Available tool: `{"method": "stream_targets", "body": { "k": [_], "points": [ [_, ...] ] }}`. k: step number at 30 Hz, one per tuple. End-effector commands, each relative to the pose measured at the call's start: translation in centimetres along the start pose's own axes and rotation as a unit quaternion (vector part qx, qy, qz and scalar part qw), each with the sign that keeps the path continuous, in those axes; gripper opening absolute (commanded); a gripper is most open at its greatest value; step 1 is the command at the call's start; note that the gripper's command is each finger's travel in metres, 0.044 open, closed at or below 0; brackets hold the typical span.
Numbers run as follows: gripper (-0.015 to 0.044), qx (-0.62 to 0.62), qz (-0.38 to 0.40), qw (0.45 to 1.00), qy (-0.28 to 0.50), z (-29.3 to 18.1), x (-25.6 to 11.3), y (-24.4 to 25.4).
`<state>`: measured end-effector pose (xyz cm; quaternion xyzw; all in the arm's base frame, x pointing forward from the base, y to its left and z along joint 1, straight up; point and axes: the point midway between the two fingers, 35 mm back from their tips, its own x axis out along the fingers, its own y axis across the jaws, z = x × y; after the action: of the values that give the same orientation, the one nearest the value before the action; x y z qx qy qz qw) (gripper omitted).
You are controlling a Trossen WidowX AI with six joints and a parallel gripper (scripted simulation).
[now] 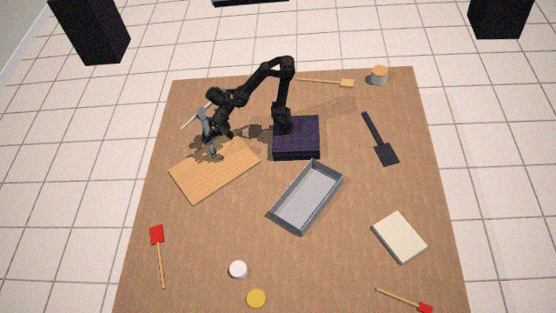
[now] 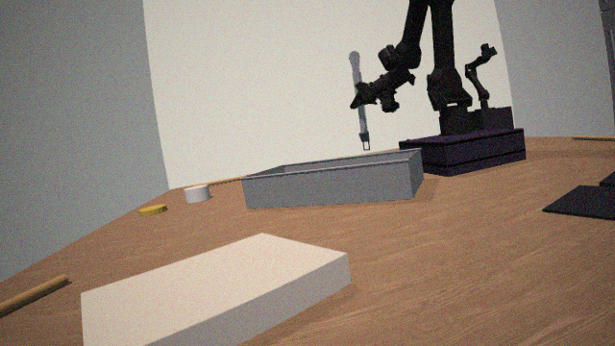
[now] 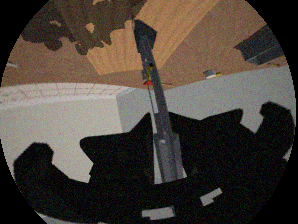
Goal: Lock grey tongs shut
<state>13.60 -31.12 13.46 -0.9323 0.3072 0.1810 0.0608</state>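
The grey tongs (image 1: 213, 149) (image 2: 362, 117) (image 3: 159, 100) are held in the air, nearly upright in the exterior view, with the rounded tips up and the hinge end with its small loop down. Their two arms look close together; the lock inside the hinge is hidden. My gripper (image 1: 208, 136) (image 2: 359, 96) (image 3: 155, 114) is shut on them around mid-length. The hinge end hangs above the back left part of the wooden board (image 1: 217, 183) (image 3: 115, 60), where shadows fall. The roasting tin (image 1: 284, 223) (image 2: 332, 187) stands empty to the board's right in the top view.
A thin pale rod (image 1: 188, 123) lies behind the tongs, partly hidden by the arm. The dark base block (image 1: 297, 136) (image 2: 480, 150) stands right of the board. A red spatula (image 1: 156, 235), white disc (image 1: 238, 269), yellow disc (image 1: 255, 298) and cream block (image 1: 400, 236) lie towards the front.
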Motion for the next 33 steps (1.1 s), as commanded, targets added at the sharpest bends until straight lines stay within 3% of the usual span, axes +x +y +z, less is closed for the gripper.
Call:
{"method": "stream_targets", "body": {
  "k": [1,33],
  "points": [
    [-0.0150,-0.004,0.002,1.000,-0.013,-0.6,0.6,0.4],
    [-0.0150,0.021,0.007,0.961,-0.276,-0.8,4.9,1.3]
  ]
}}
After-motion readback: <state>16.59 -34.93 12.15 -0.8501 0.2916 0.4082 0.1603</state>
